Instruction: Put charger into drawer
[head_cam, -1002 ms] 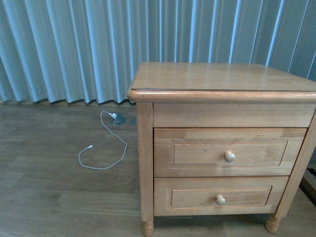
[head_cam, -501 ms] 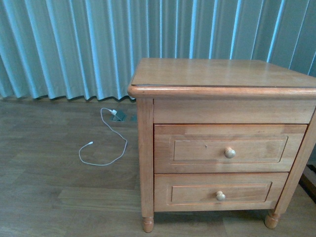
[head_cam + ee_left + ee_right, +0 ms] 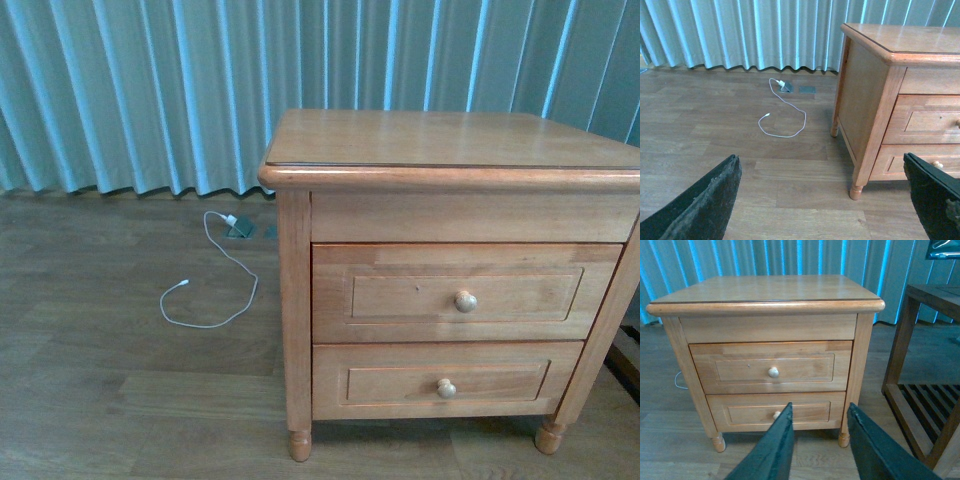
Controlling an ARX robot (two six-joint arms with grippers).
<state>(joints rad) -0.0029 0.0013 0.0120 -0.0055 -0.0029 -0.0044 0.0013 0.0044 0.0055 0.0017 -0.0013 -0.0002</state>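
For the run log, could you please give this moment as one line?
drawer: shut | charger: by floor socket | left tool: open, empty | right tool: open, empty | cable: on floor

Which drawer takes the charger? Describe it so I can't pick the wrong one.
Find the honey-coloured wooden nightstand standing before the blue curtain. Its front holds two closed drawers stacked one above the other. You want the upper drawer: it is taller than the lower drawer, with a bigger recessed panel and a round pale knob.

Left gripper point(image 3: 822, 200): black, rough-textured wedge fingers. Right gripper point(image 3: 817, 440): dark, smooth tapered fingers.
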